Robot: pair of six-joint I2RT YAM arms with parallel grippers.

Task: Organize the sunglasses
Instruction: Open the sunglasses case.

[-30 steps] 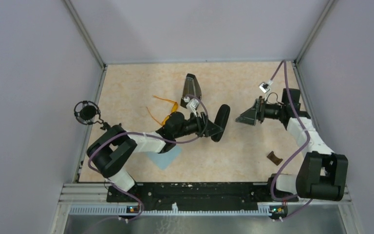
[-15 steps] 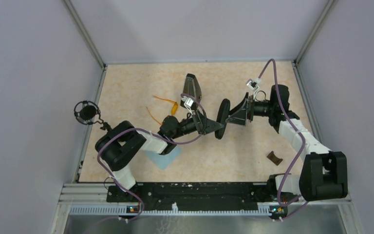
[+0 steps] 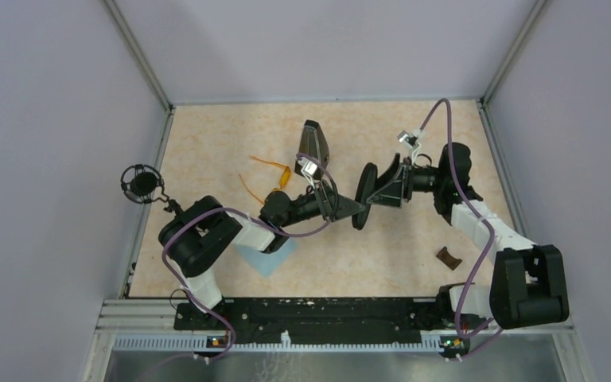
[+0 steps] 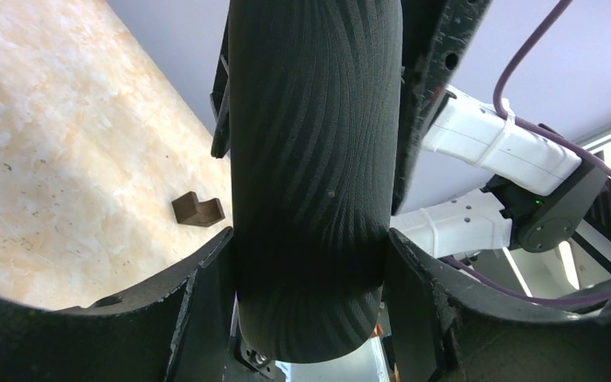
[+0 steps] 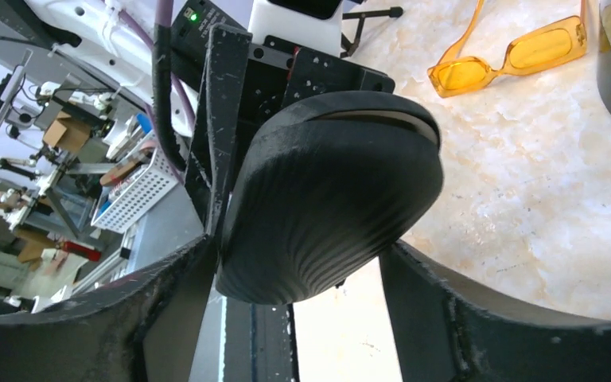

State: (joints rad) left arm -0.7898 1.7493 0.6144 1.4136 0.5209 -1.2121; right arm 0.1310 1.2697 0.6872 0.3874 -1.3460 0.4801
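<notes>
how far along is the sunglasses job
Nothing stowed yet: the sunglasses lie unfolded on the table. In hand: left fingers clamp the black case, right fingers straddle it. Left, likely: open the case, fold the sunglasses, put them inside.

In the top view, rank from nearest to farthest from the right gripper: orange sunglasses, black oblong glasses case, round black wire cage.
1. Black oblong glasses case: inside the right gripper.
2. Orange sunglasses: farther left.
3. Round black wire cage: far left.

Overhead view, both wrist views near case (image 3: 363, 195)
</notes>
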